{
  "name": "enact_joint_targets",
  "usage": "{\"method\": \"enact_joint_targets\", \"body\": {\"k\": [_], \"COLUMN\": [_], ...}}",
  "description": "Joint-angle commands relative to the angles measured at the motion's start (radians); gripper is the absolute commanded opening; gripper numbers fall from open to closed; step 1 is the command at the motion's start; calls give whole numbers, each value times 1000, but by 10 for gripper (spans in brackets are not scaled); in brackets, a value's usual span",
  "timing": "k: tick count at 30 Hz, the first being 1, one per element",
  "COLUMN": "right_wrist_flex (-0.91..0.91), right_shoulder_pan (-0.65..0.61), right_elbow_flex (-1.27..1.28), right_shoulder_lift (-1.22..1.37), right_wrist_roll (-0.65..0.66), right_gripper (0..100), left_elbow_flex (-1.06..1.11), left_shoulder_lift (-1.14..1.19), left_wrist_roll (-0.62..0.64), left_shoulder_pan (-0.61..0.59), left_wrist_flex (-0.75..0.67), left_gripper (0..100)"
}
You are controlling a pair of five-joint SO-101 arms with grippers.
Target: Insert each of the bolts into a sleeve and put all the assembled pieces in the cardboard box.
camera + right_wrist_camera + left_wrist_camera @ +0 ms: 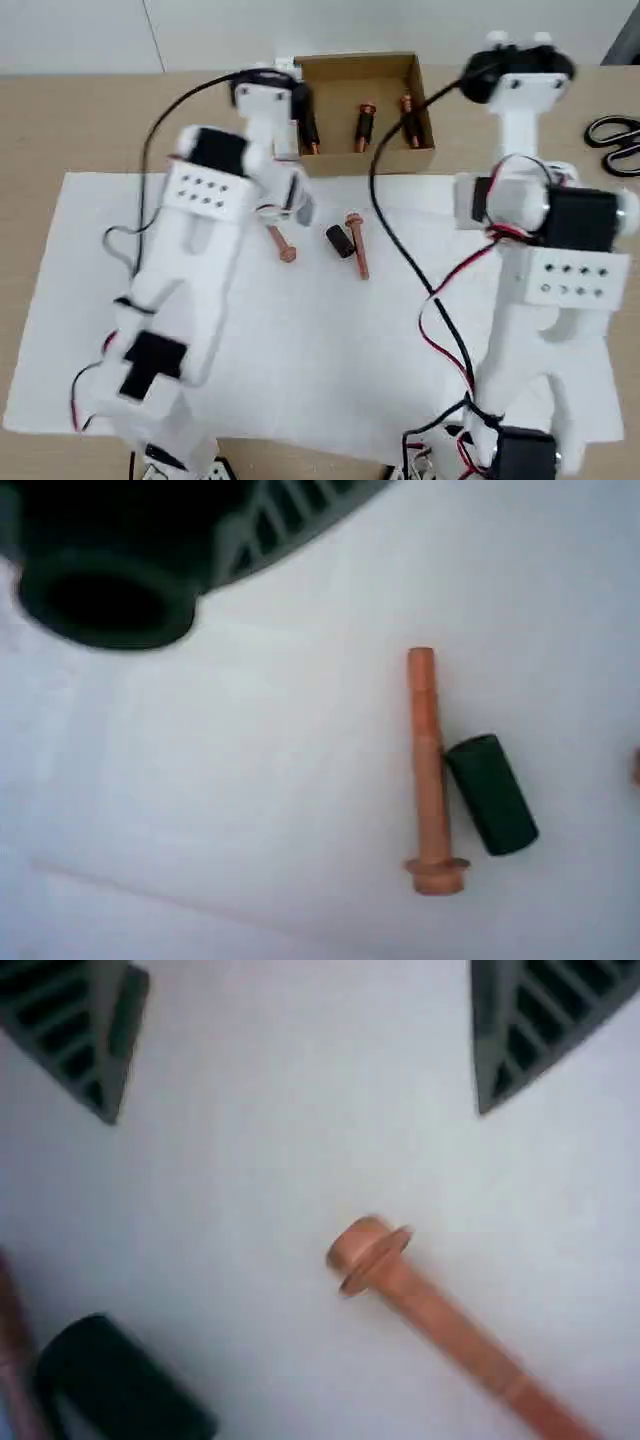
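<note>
My left gripper hangs open over the white sheet, just above the head of a copper bolt lying flat. From above, this gripper sits by that bolt. A loose black sleeve lies beside a second bolt mid-sheet, and both the sleeve and the bolt show in the right wrist view. My right gripper is to their right, shut on another black sleeve. The cardboard box at the back holds three assembled pieces.
A white sheet covers the table's middle. Black scissors lie at the far right. Black and red cables cross the sheet between the arms. The sheet's front half has free room.
</note>
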Motion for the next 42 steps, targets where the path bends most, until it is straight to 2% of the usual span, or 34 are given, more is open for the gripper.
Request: {"method": "enact_joint_targets", "body": {"k": [1, 5, 12, 16, 25, 42], "right_wrist_flex": [7, 2, -8, -54, -119, -119], "right_shoulder_pan": [91, 191, 217, 217, 219, 219], "right_elbow_flex": [34, 83, 207, 293, 400, 400], "right_shoulder_lift": [-84, -162, -278, -337, -430, -429], "right_wrist_roll": [60, 109, 123, 123, 124, 124], "right_gripper": [3, 3, 4, 4, 4, 4], "left_elbow_flex": [-162, -219, -380, -496, -556, -556], "left_shoulder_lift": [121, 255, 442, 532, 641, 741], "left_wrist_roll": [3, 20, 373, 466, 500, 500], "left_shoulder_pan": [55, 123, 209, 210, 232, 232], "left_wrist_flex": [-3, -5, -87, -91, -89, -98], "left_gripper": [218, 218, 218, 217, 217, 217]}}
